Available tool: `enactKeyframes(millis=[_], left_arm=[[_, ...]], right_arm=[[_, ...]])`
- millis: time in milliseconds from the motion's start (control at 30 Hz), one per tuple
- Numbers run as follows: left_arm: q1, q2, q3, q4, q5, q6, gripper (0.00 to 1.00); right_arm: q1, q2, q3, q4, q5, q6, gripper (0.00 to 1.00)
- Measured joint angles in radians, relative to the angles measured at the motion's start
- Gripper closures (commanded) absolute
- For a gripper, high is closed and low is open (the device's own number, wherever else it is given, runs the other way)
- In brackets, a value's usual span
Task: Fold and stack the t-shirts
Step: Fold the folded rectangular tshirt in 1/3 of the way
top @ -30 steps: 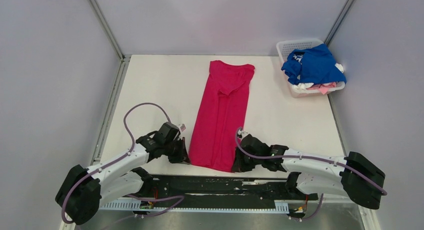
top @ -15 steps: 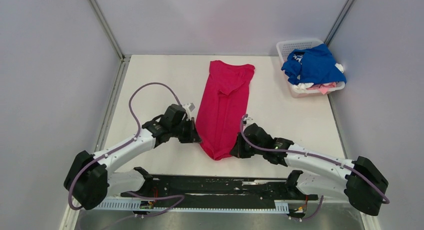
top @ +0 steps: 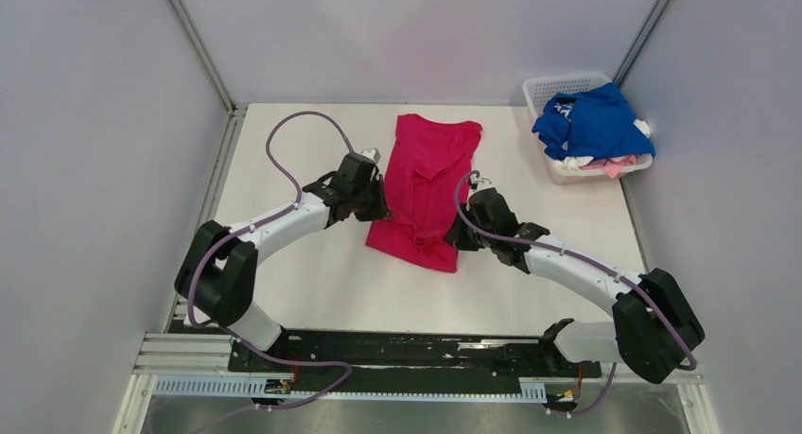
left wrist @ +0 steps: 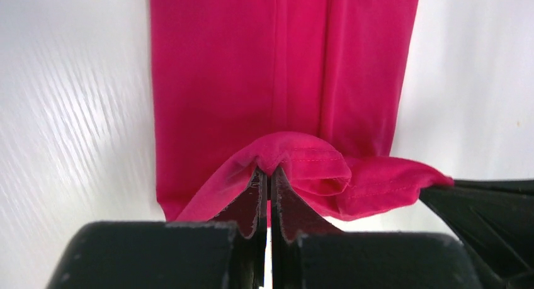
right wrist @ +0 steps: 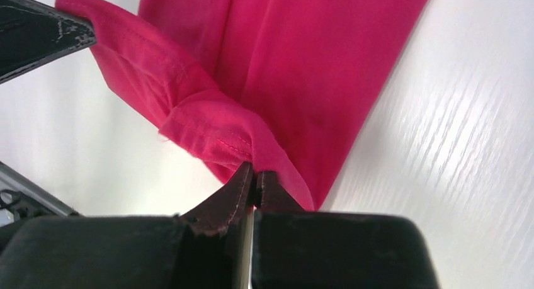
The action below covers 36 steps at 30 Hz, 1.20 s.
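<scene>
Pinches the near hem of the magenta shirt (top: 430, 169) at both corners: left gripper (left wrist: 269, 170) pressed tight on the left corner, right gripper (right wrist: 254, 169) on the right. Holds that hem doubled back over the shirt's far part, flat mid-table (top: 303, 150). Shows a blue shirt (top: 591, 124) heaped in the basket (top: 546, 86), far right corner.

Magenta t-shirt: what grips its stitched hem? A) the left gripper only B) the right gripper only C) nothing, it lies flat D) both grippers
D: the left gripper and the right gripper are each shut on the lifted hem of the magenta t-shirt, as both wrist views show.
</scene>
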Motion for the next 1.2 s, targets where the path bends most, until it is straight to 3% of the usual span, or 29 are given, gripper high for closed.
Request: enactKeyframes(millis=[667,833,967,1033,1067,1100,1133,1200], left_arm=[[0.115,0.338,0.373,-0.018,-0.024,0.097,1.00],[0.122,0.409,0.438,-0.043,-0.017,0.110,0.93],[0.129,0.462,0.483,-0.050,-0.013,0.116,0.69],[0.136,0.500,0.523,-0.056,-0.008,0.117,0.44],[0.140,0.519,0.545,-0.058,-0.005,0.122,0.21],[0.145,0.540,0.575,-0.064,0.001,0.118,0.11],[0.151,0.562,0.607,-0.066,0.008,0.120,0.03],[0.166,0.595,0.668,-0.070,0.023,0.111,0.01]], right_arm=[[-0.252,0.270,0.210,0.113,-0.080,-0.050,0.98],[-0.283,0.337,0.240,0.117,-0.097,-0.050,0.95],[-0.310,0.410,0.288,0.124,-0.107,-0.052,0.88],[-0.329,0.460,0.329,0.124,-0.118,-0.051,0.81],[-0.340,0.484,0.351,0.125,-0.123,-0.051,0.68],[-0.354,0.508,0.377,0.123,-0.128,-0.048,0.52],[-0.370,0.533,0.409,0.118,-0.134,-0.047,0.39],[-0.396,0.561,0.455,0.112,-0.145,-0.041,0.19]])
